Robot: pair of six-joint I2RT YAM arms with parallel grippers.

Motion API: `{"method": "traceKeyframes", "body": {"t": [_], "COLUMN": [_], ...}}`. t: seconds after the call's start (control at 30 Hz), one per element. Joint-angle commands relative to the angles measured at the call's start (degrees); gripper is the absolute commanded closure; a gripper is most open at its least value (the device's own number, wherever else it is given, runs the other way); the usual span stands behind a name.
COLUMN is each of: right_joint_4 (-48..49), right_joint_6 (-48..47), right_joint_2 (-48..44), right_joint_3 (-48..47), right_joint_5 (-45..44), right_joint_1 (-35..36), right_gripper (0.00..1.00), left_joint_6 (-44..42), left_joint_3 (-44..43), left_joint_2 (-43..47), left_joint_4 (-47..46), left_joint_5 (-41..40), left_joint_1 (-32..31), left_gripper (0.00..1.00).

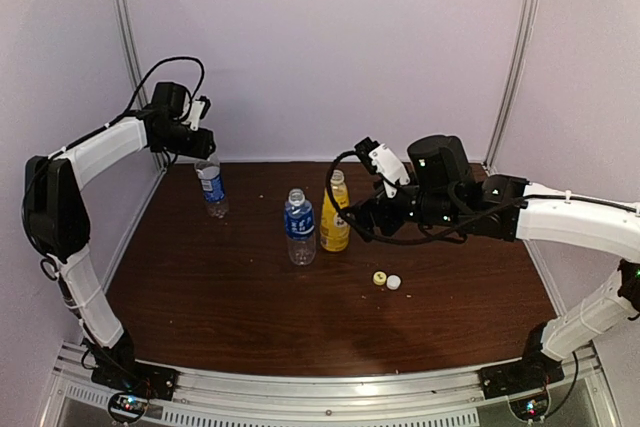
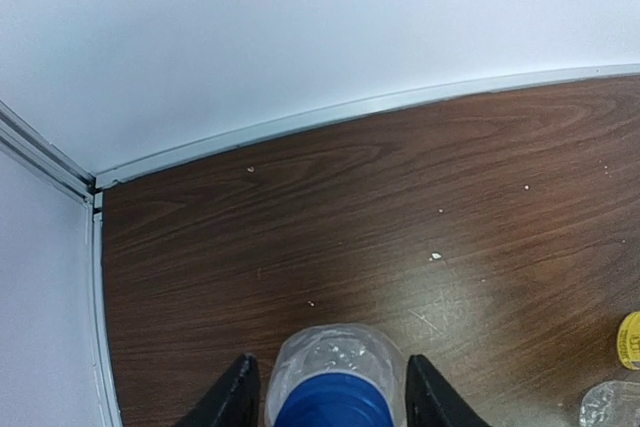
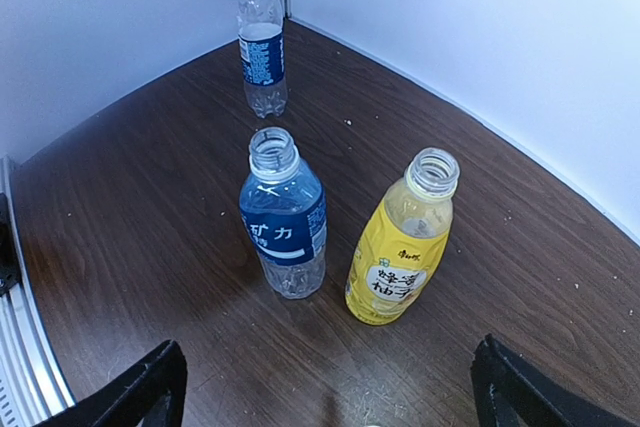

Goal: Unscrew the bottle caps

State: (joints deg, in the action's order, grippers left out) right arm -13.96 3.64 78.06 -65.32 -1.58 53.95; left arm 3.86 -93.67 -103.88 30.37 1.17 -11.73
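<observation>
We see the blue cap [image 2: 335,407] on the tall bottle [image 1: 211,187], far-left of the table [image 1: 200,287]. Left end effector [image 2: 328,362] straddles it, fingers apart w/ slim gaps. Yellow cap [image 1: 380,278] & white cap [image 1: 393,283] lie side by side near centre. Short bottle [image 1: 299,227] & yellow bottle [image 1: 334,215] stand uncapped. Right end effector [image 3: 335,397] gapes wide, holding nothing.

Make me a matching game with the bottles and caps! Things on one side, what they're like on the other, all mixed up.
Things:
1. yellow bottle
2. far bottle
3. white cap
4. right claw

Clues:
A. wide open, empty
B. lies on the table by the yellow cap
C. wears a blue cap
D. standing, no cap

Pairs: 1-D, 2-C, 3-B, 4-A
</observation>
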Motion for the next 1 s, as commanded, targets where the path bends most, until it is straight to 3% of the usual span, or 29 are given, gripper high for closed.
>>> {"method": "traceKeyframes", "body": {"t": [0.0, 0.13, 0.23, 0.4, 0.73, 0.97], "right_joint_4": [-1.15, -1.15, -1.24, -1.79, -2.48, -1.63], "right_joint_6": [1.45, 1.86, 2.47, 4.99, 6.9, 5.72], "right_joint_2": [-0.62, -1.44, -1.89, -2.92, -5.19, -3.07], "right_joint_3": [-1.54, -1.48, -1.52, -1.8, -3.45, -7.06], "right_joint_5": [-0.22, -0.54, -0.72, -1.67, 4.09, 13.69], "right_joint_1": [-0.35, -0.34, -0.34, -0.34, -0.26, 0.04], "right_gripper": [0.0, 0.0, 0.0, 0.0, 0.0, 0.0], "left_joint_6": [-0.87, -1.01, -1.04, -1.22, -2.06, -1.87], "left_joint_3": [-1.61, -1.6, -2.06, 0.33, 9.51, 14.8], "left_joint_2": [-1.27, -1.39, -0.71, 5.24, 23.33, 35.31], "left_joint_4": [-1.63, -1.49, -0.72, 0.06, 7.46, 8.59], "left_joint_5": [1.65, 2.24, 3.12, 5.97, 20.51, 34.85], "left_joint_1": [0.78, 0.9, 0.92, 0.92, -0.35, -5.96], "left_gripper": [0.52, 0.56, 0.65, 0.74, 0.78, 0.8]}}
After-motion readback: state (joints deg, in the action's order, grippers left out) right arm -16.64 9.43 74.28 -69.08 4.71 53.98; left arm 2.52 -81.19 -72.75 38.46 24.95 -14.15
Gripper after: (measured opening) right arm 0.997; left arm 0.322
